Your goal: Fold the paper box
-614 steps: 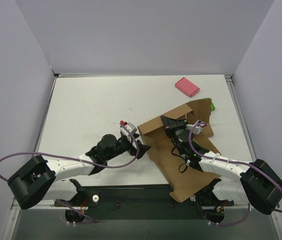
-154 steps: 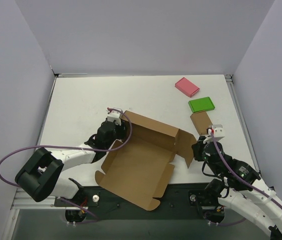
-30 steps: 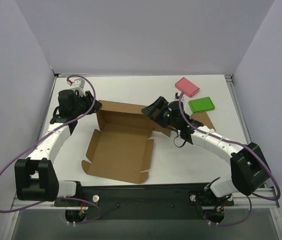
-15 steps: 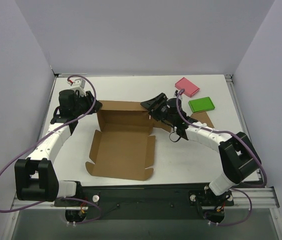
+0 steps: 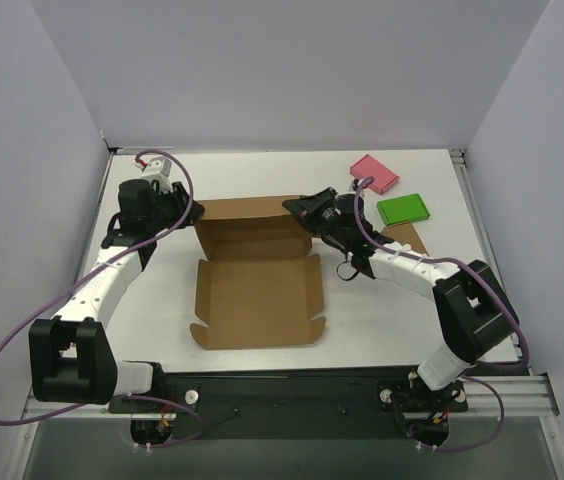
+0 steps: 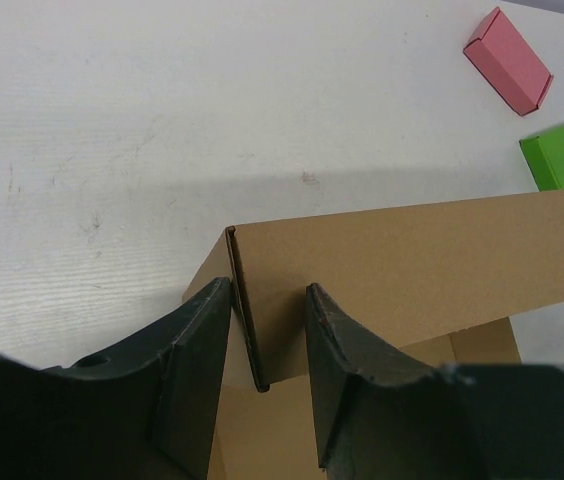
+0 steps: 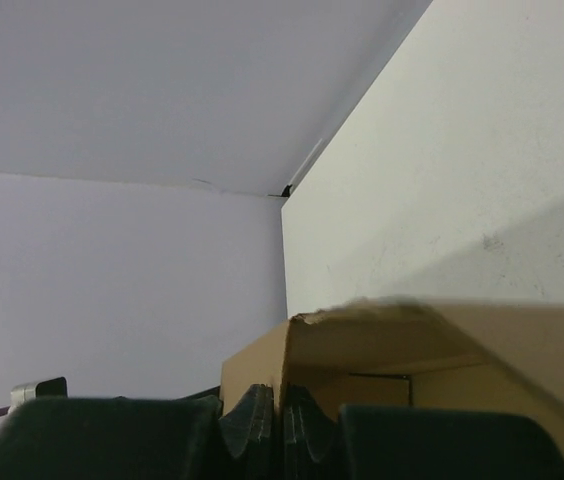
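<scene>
Box [image 5: 257, 290] sits mid-tabletop [image 5: 362, 320], its base panel flat and its far wall standing upright along the far edge, with the wall's long axis running left to right. You have a tool on each end of that wall. The left tool [image 5: 186, 213] straddles the left corner with a finger against each face, so read it as clenched on the cardboard. The right tool [image 5: 305, 207] is pinched tight on the top edge at the right corner, the sheet nipped between its tips. The rest of the box lies toward the arm bases from both tools, so any fold of the wall or its end flaps will likely turn about that left-to-right line. Neither arm is nearer, as each has its own corner. From above you cannot tell how far the narrow side strips are raised. The pink block [image 5: 374, 173] and green block [image 5: 403, 209] lie to the right, apart from the box.
</scene>
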Tool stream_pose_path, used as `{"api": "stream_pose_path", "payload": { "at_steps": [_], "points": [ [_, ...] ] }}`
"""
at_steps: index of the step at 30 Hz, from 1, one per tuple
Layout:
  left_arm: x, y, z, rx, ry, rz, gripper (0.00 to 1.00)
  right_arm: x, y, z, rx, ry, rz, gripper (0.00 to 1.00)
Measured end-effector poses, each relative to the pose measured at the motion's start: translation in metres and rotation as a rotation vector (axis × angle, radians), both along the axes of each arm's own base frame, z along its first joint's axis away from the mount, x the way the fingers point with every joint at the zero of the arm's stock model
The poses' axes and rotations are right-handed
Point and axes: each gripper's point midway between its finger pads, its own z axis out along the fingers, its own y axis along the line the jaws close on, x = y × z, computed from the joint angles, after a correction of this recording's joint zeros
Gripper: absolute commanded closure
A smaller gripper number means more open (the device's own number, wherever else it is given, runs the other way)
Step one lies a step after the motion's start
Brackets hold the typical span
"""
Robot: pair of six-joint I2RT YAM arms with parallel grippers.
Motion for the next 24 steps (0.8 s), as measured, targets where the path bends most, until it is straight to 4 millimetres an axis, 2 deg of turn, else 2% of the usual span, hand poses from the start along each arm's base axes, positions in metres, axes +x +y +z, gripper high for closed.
{"api": "stream_pose_path", "payload": {
  "at_steps": [6, 7, 9, 10, 13, 19, 22, 24],
  "points": [
    [0.001, 0.001, 0.0, 0.011, -0.004, 0.007, 0.55, 0.004, 0.002, 0.006, 0.036, -0.015, -0.008, 0.98],
    [0.001, 0.001, 0.0, 0.012, -0.005, 0.008, 0.55, 0.004, 0.002, 0.006, 0.037, -0.017, -0.008, 0.82],
    [0.001, 0.0, 0.0, 0.014, -0.006, 0.005, 0.55, 0.004, 0.002, 0.006, 0.034, -0.02, -0.008, 0.6],
    [0.0, 0.0, 0.0, 0.014, -0.006, 0.003, 0.55, 0.005, 0.001, 0.006, 0.026, -0.024, -0.011, 0.45],
    [-0.002, -0.008, 0.0, 0.013, -0.006, -0.018, 0.55, 0.005, -0.002, 0.001, -0.004, -0.034, -0.013, 0.34],
    [-0.004, -0.021, -0.002, 0.014, -0.004, -0.051, 0.55, -0.019, -0.02, -0.025, -0.138, -0.031, 0.014, 0.33],
    [-0.004, -0.023, -0.002, 0.016, -0.006, -0.057, 0.54, -0.041, -0.037, -0.026, -0.213, -0.054, 0.03, 0.34],
    [-0.004, -0.024, -0.002, 0.017, -0.007, -0.059, 0.55, -0.056, -0.05, -0.024, -0.263, -0.078, 0.03, 0.39]
  ]
}}
